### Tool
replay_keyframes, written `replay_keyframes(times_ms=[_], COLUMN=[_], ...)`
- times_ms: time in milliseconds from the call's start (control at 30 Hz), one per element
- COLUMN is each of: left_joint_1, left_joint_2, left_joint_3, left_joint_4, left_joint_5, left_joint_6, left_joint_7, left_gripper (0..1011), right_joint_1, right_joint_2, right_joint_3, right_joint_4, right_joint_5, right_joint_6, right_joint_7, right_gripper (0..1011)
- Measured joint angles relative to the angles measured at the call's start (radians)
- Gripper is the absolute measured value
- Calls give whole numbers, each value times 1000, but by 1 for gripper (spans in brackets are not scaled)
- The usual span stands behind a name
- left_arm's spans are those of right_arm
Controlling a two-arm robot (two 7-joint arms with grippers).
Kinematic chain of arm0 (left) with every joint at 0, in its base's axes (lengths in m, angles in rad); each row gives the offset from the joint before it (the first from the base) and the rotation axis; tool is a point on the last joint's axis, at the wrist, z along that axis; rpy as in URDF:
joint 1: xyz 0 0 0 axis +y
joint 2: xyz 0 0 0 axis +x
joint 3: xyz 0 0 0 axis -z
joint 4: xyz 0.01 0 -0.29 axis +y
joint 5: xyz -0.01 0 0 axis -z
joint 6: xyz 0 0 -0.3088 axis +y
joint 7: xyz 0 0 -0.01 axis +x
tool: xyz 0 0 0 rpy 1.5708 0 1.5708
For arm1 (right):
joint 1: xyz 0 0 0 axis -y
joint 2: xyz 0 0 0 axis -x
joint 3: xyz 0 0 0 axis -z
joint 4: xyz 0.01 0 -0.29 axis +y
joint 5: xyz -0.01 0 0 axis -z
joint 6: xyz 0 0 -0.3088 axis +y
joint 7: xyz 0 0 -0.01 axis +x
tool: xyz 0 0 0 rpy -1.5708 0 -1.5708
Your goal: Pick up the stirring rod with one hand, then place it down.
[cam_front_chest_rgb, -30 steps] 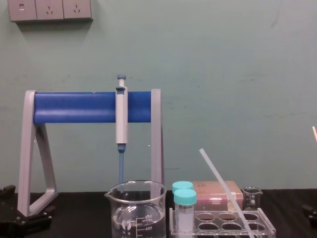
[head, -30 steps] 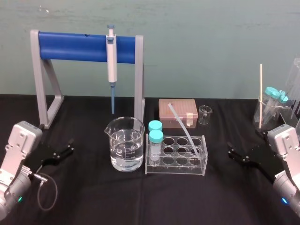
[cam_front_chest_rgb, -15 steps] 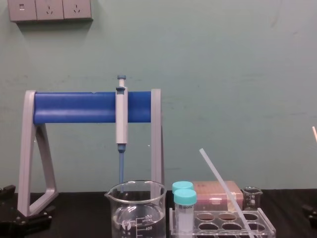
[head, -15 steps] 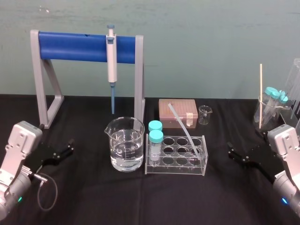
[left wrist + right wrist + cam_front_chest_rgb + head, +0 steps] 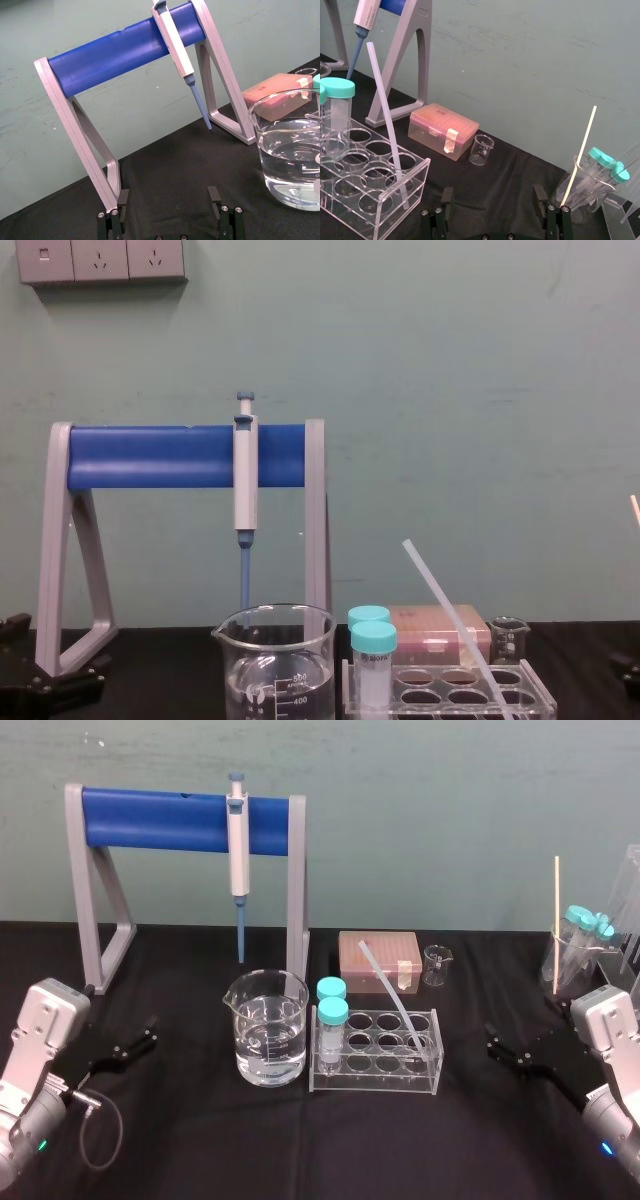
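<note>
Left gripper [image 5: 149, 1032], right gripper [image 5: 491, 1042]: jaws wide; stirring rod [image 5: 389, 994] in rack [image 5: 372, 1073]; beaker [image 5: 272, 678] marked 400.

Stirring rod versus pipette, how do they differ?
The stirring rod leans tilted in the clear rack; the pipette hangs upright from the blue stand. The rod is thin and translucent; the pipette thicker, grey-white, blue-tipped. Both are long, away from the left pincer and right pincer.

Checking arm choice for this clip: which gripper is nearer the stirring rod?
Right. The right gripper is beside the rack holding the stirring rod; the left gripper is farther off, left of the beaker.
</note>
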State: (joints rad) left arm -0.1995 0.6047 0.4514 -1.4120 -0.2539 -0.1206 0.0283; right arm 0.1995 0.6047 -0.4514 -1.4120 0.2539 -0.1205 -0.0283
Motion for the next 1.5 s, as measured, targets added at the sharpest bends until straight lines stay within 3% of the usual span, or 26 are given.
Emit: replay_keyframes(times_ms=[567, 800, 900, 1133, 1500], left_joint_1=[0, 0, 0, 0, 0], left_joint_2=[0, 0, 0, 0, 0], left_joint_3=[0, 0, 0, 0, 0], left_joint_4=[0, 0, 0, 0, 0], left_joint_5=[0, 0, 0, 0, 0], left_joint_6=[0, 0, 0, 0, 0], left_joint_7=[0, 0, 0, 0, 0], left_gripper=[1000, 1000, 1000, 1000, 1001], right_joint_1=[14, 71, 116, 183, 258], right_joint_2=[-7, -11, -14, -25, -58], right_joint_3=[27, 29, 19, -1, -26], right_joint_4=[4, 39, 70, 121, 180], right_joint_5=[-12, -7, 3, 7, 13], right_joint_6=[-33, -63, -73, -82, -58], right_joint_7=[58, 158, 242, 362, 508], right_gripper=[1000, 1000, 1000, 1000, 1000])
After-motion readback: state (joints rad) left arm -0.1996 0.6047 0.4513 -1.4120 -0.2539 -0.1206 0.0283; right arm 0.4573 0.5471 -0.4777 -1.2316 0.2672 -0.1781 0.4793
